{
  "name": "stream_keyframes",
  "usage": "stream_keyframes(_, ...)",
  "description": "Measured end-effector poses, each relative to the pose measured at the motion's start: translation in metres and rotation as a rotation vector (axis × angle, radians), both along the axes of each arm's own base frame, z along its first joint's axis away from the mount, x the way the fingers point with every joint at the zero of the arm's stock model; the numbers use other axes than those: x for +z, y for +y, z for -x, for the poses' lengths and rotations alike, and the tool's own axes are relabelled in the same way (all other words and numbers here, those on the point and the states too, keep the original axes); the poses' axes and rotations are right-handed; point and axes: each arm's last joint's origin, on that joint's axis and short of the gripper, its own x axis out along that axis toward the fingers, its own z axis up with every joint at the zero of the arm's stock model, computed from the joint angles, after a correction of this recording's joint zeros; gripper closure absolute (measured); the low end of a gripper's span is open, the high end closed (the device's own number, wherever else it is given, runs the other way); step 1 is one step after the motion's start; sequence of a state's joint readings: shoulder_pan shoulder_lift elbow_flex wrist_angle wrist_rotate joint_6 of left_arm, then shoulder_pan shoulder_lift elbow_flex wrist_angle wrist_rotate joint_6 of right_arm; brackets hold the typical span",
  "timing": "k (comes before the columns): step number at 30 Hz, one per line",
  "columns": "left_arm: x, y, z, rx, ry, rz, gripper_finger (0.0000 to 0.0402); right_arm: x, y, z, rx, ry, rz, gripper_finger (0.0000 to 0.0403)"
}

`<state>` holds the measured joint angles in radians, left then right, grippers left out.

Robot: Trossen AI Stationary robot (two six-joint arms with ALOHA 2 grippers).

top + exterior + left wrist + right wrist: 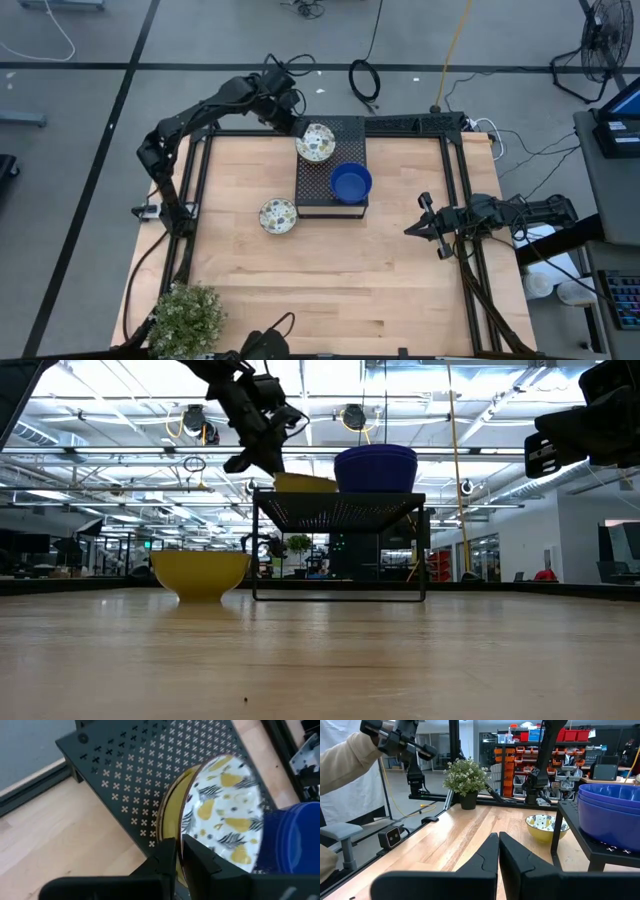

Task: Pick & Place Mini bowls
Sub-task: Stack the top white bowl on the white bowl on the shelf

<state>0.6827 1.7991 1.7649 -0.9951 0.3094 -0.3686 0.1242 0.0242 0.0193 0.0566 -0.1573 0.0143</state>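
Observation:
My left gripper (298, 125) reaches over the table's far edge and is shut on a cream floral mini bowl (316, 143) on top of the black perforated box (335, 203). Stacked blue mini bowls (351, 183) rest by their base on the box's right part, beside the floral bowl (225, 805). A second floral bowl (278, 215), yellow outside, stands on the table left of the box. My right gripper (420, 228) waits shut near the table's right edge, touching nothing. My left gripper (180, 845) pinches the floral bowl's rim (186, 827) on its far-left side, one finger inside the bowl and one on the yellow outer wall. The fingers slant down from the far left. The bowl (305, 482) sits slightly tilted on the box top (340, 500).
A potted plant (188, 318) stands at the table's near left corner. Bare wood lies in front of the box and toward the right. A black frame (455, 180) runs along the table's right and far sides. A person's sleeve (345, 760) shows beyond the table.

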Motion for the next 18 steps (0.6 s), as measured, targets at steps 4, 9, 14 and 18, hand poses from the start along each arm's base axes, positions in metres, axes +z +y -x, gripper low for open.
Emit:
stream_keyframes(4, 0.009, -0.004, 0.004, -0.002, -0.016, -0.031, 0.0372, 0.0, 0.0, 0.0, 0.0, 0.0, 0.0, 0.0403)
stream_keyframes(9, 0.017, -0.009, 0.007, 0.001, -0.017, -0.069, 0.0371, 0.0, 0.0, 0.0, 0.0, 0.0, 0.0, 0.0403)
stream_keyframes(14, 0.017, -0.013, 0.005, -0.026, -0.005, -0.094, 0.0346, 0.0, 0.0, 0.0, 0.0, 0.0, 0.0, 0.0403)
stream_keyframes(18, 0.017, -0.016, 0.002, -0.036, 0.016, -0.13, 0.0302, 0.0, 0.0, 0.0, 0.0, 0.0, 0.0, 0.0403)
